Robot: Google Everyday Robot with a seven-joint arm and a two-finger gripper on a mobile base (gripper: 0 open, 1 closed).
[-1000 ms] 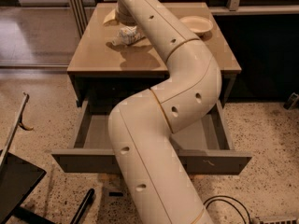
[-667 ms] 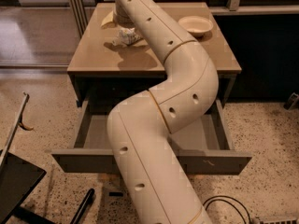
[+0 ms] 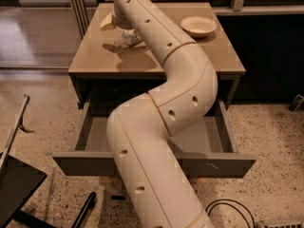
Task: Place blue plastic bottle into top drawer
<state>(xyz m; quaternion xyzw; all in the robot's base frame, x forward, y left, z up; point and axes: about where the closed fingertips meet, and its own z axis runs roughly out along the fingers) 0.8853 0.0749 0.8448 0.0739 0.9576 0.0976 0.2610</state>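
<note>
The blue plastic bottle [image 3: 128, 38], crinkly and clear, lies on the tan table top [image 3: 104, 56] toward its back left. My gripper [image 3: 122, 25] is right above the bottle, mostly hidden behind my own white arm [image 3: 161, 108]. The top drawer [image 3: 223, 165] is pulled out wide below the table top. Its grey front panel faces me, and the inside that shows beside my arm holds nothing.
A white round bowl [image 3: 198, 26] sits at the table's back right. A pale yellow part of my gripper shows just left of the bottle. A dark stand [image 3: 19, 184] is on the floor at the lower left, and a black cable [image 3: 228, 208] at the lower right.
My arm has shifted slightly to the left. The bottle stays in the same spot and the drawer stays open.
</note>
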